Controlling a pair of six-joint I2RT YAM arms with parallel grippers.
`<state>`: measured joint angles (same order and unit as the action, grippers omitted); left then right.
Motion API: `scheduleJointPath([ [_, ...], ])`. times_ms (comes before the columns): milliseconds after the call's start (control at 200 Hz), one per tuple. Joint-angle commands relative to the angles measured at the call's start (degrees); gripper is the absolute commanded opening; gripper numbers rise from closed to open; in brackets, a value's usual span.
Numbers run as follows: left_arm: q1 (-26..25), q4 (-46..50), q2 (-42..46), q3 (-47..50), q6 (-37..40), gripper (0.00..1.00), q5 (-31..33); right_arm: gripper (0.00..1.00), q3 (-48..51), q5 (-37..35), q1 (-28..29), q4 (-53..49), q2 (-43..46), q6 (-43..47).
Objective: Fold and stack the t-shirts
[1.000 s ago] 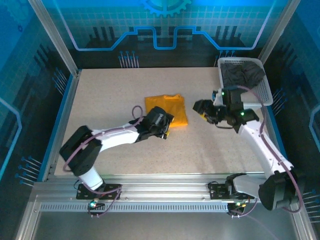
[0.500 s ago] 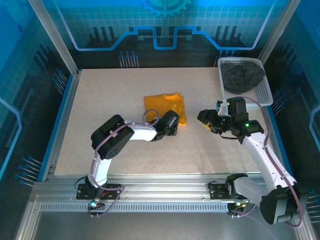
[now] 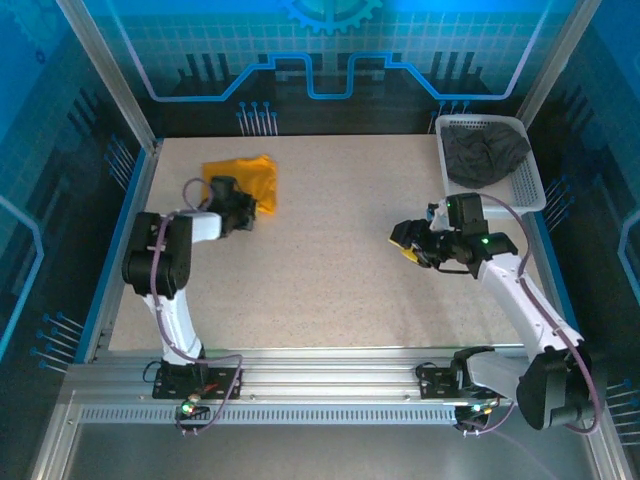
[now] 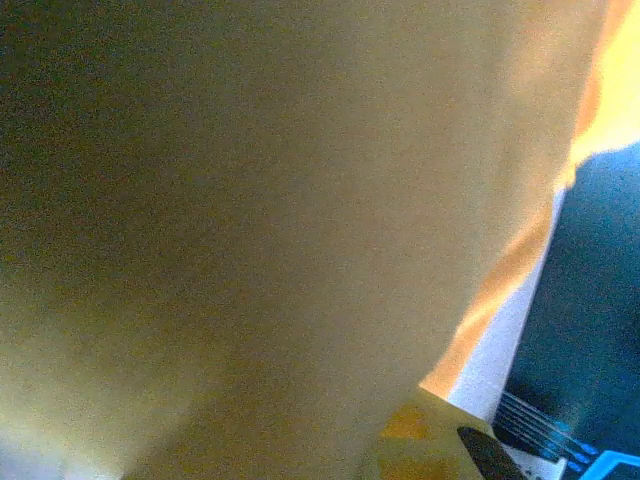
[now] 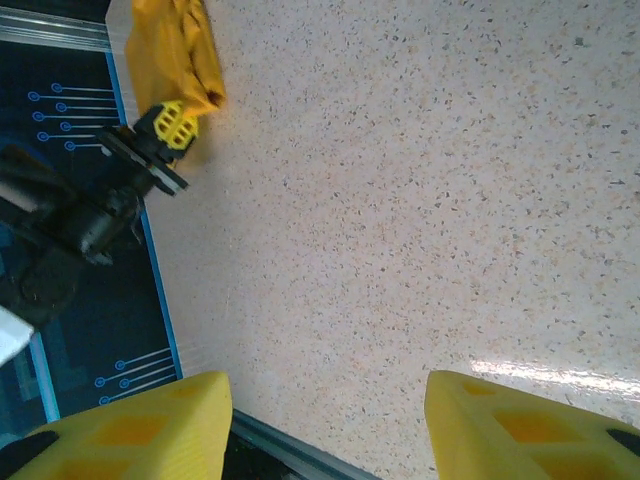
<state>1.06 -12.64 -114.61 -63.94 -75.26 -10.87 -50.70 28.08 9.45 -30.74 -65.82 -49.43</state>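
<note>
The left pincer (image 3: 246, 205) was clamped shut on an edge of the orange-yellow shirt (image 3: 243, 176), near the far left corner of the table (image 3: 330, 280). The folded shirt spread from the jaws toward the far edge. In the left wrist view its cloth lay right against the lens, with one yellow fingertip (image 4: 415, 440) at the bottom. The right pincer (image 3: 402, 240) hung over bare tabletop on the right side, its two yellow fingers (image 5: 130, 430) apart and holding nothing, well apart from the orange-yellow shirt. The dark grey shirt (image 3: 485, 155) lay bunched in the white basket (image 3: 528, 190) at the far right corner, just beyond the right pincer.
</note>
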Motion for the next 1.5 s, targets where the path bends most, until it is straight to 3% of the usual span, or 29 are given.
scheduleJointPath([
  [0,5.78,9.76,-6.52,-9.30,20.39,0.00,-11.77,0.55,-2.76,0.28,1.13,0.81,-1.55,-0.08],
  [170,12.30,9.66,-12.39,-17.36,23.05,0.00,-13.41,0.55,-5.02,-0.87,2.58,-0.06,-3.23,0.29],
  [325,13.44,26.68,-17.19,-31.05,35.88,0.00,-12.44,0.55,-5.46,-1.22,3.80,0.56,-4.45,0.10],
  [470,14.66,21.23,-14.08,-26.03,33.27,0.00,-12.28,0.55,-5.84,-1.51,4.76,3.48,-4.73,0.01],
  [550,14.30,20.64,-11.42,-25.36,31.45,0.37,-13.03,0.58,-6.22,-2.64,5.13,6.54,-3.63,-0.52],
  [620,13.22,20.63,-6.70,-24.17,30.88,0.61,-12.59,0.63,-7.15,-3.78,5.27,9.04,-2.66,-0.70],
  [625,13.16,20.68,-6.12,-23.97,30.88,0.67,-12.55,0.63,-7.27,-3.80,5.25,9.08,-2.65,-0.68],
  [635,12.93,20.70,-5.31,-23.71,30.88,0.89,-12.41,0.64,-7.54,-3.92,5.23,9.18,-2.65,-0.69],
  [650,12.65,20.67,-4.07,-23.34,30.91,0.98,-12.26,0.64,-8.08,-4.23,5.25,9.20,-2.62,-0.64],
  [750,9.83,22.99,5.83,-20.64,30.43,0.99,-9.09,0.71,-13.19,-5.60,5.08,7.18,-3.64,-0.01],
  [785,8.61,23.27,10.16,-18.78,29.91,0.99,-7.36,0.97,-15.26,-5.85,4.98,6.28,-4.40,0.22],
  [795,8.30,23.28,11.41,-18.28,29.65,0.99,-6.74,0.99,-15.87,-5.93,4.97,6.06,-4.56,0.35],
  [925,3.50,25.33,25.68,-10.74,25.67,0.99,-0.15,1.00,-23.20,-7.02,3.92,1.79,-6.52,0.85],
  [1020,0.25,17.27,34.06,-1.71,18.30,0.99,-0.29,1.00,-26.83,-10.82,3.47,-1.51,-6.07,2.33],
  [1165,-10.98,27.85,43.91,-1.36,22.36,0.99,15.19,1.00,-28.76,-22.10,3.94,-8.41,-2.64,7.24],
  [1346,-27.76,45.74,54.31,4.04,27.59,0.99,52.43,1.00,-21.49,-40.23,5.44,-13.73,3.21,13.73],
  [1496,-28.92,45.84,65.55,18.90,38.10,0.99,59.54,1.00,-4.91,-54.15,5.12,-2.33,12.03,20.76],
])
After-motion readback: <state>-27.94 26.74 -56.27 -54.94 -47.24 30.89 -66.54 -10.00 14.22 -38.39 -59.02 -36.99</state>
